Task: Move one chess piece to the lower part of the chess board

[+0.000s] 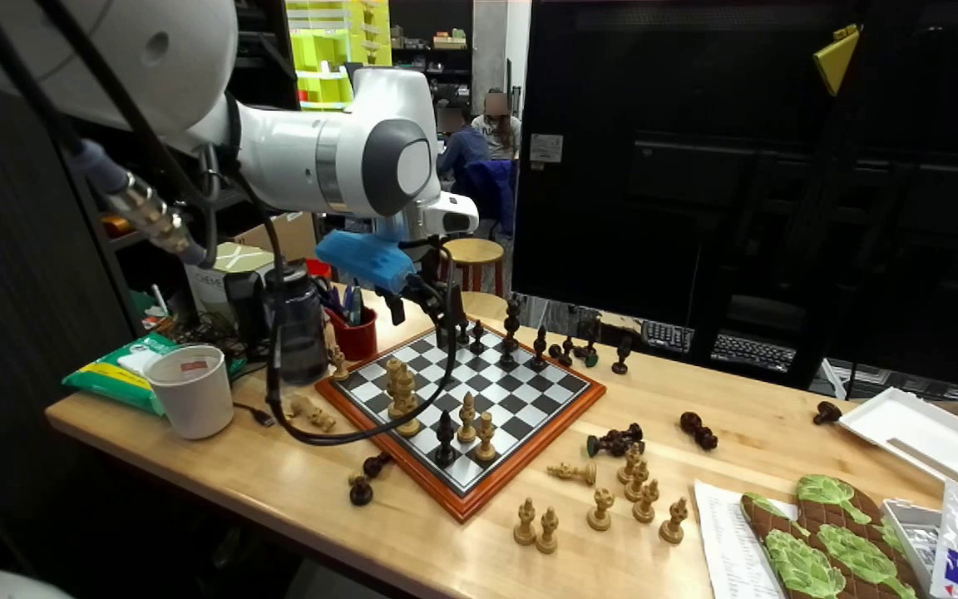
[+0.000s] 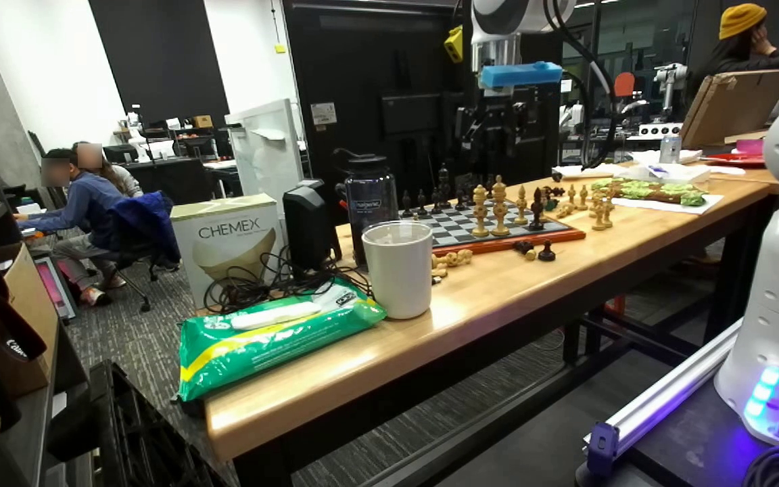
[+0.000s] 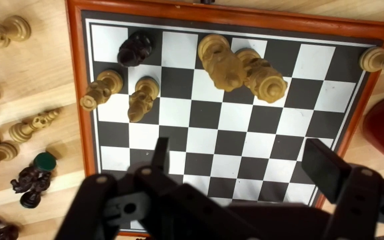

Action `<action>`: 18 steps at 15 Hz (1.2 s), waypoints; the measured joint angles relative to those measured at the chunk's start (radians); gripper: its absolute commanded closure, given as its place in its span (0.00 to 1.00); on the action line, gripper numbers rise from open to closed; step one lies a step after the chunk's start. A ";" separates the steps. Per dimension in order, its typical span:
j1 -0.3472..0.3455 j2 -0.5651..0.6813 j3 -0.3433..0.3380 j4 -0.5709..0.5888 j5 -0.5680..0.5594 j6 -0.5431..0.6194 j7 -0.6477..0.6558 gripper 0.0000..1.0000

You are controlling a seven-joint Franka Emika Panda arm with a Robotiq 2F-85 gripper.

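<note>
The chess board (image 1: 529, 450) lies on the wooden table; its checks (image 3: 230, 141) fill the wrist view. Two tall light pieces (image 3: 223, 65) stand close together near its upper edge in that view. Two shorter light pieces, one (image 3: 143, 98) and another (image 3: 102, 88), and a dark piece (image 3: 134, 50) stand near the upper left corner. A light piece (image 3: 375, 60) stands at the right corner. Several dark pieces (image 1: 511, 333) stand along the far side. My gripper (image 3: 238, 150) is open and empty above the board; it also shows in both exterior views (image 1: 421, 312) (image 2: 494, 135).
Loose pieces (image 1: 612, 441) lie and stand beside the board. A red cup (image 1: 354, 334), a dark bottle (image 1: 303, 333) and a white cup (image 1: 192, 391) stand at the other side. A cable (image 1: 346, 437) hangs from the arm. An oven mitt (image 1: 828, 537) lies on the table.
</note>
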 measured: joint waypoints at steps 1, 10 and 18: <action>0.000 0.000 0.001 0.010 -0.002 -0.011 0.000 0.00; 0.000 -0.001 0.005 0.087 -0.013 -0.080 0.001 0.00; -0.014 -0.001 0.000 0.123 -0.024 -0.132 0.002 0.00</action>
